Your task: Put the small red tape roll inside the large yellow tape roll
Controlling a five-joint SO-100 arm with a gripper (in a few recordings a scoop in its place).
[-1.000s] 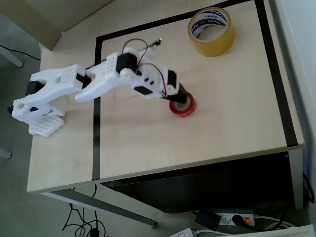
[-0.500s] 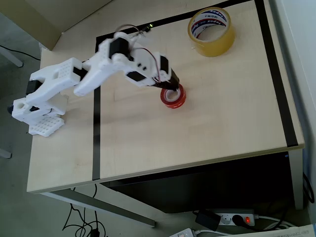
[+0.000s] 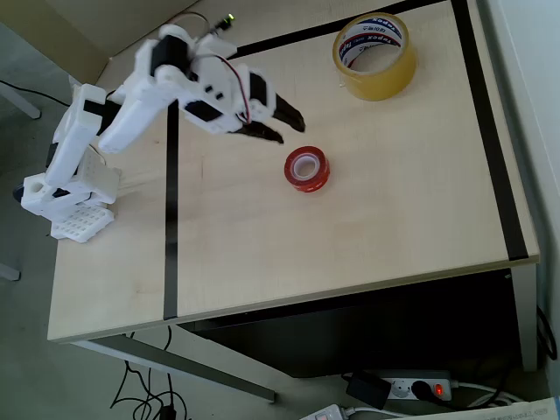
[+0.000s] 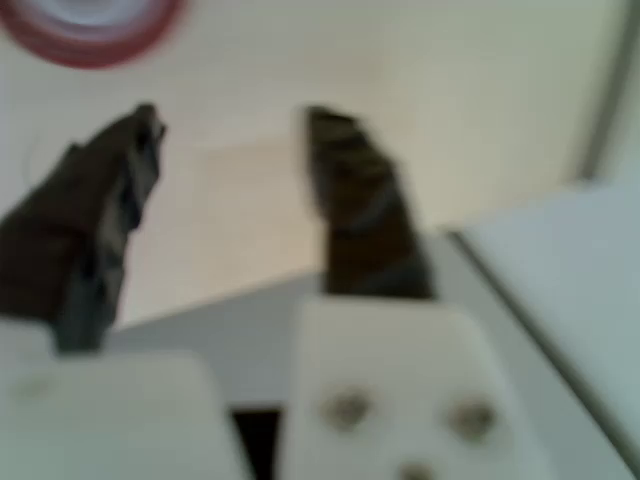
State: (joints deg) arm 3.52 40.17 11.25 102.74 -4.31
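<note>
Pale wood-grain tabletop (image 3: 394, 192), matte and bordered by black tape lines (image 3: 171, 219), carries both rolls in the overhead view. The small red tape roll (image 3: 307, 169), a glossy ring with a white core, lies flat near the middle. The large yellow tape roll (image 3: 374, 54), translucent amber with a printed white core, sits well apart at about one o'clock from it. The white arm's gripper (image 3: 282, 124) hangs at ten o'clock from the red roll, dark fingers (image 4: 355, 190) partly open and empty. Half a second earlier those fingers were closed at the red roll; now they have opened and pulled back toward the upper left. The wrist view is blurred, with the red roll at its top left edge.
</note>
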